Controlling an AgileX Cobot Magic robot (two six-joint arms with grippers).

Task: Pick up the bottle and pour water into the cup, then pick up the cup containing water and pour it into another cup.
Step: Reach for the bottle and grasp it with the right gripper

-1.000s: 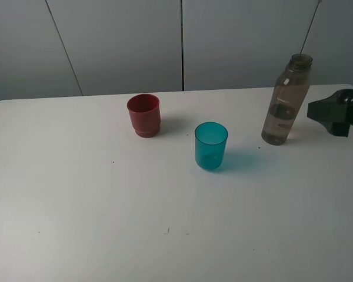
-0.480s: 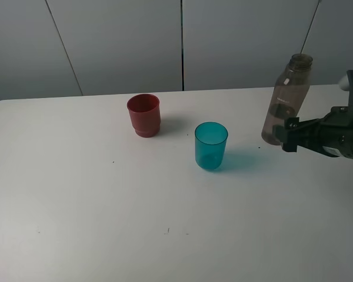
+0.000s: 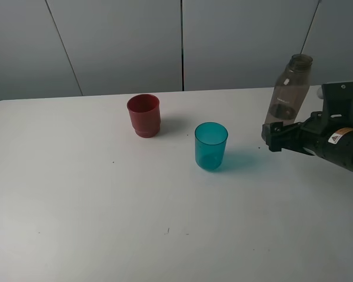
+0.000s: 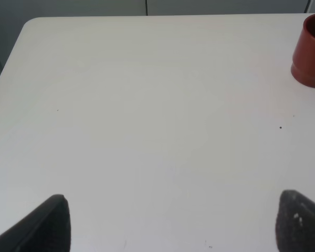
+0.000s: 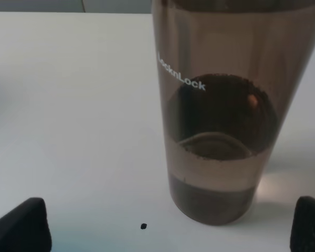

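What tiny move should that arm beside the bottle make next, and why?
Probably ease the right gripper forward until its jaws straddle the bottle. The jaws stand wide open, and the right wrist view shows the bottle upright just ahead of them, not yet between the fingertips.

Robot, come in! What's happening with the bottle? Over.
Right gripper open at the bottle, no grip yet. Left gripper open, away. Nothing in the way.
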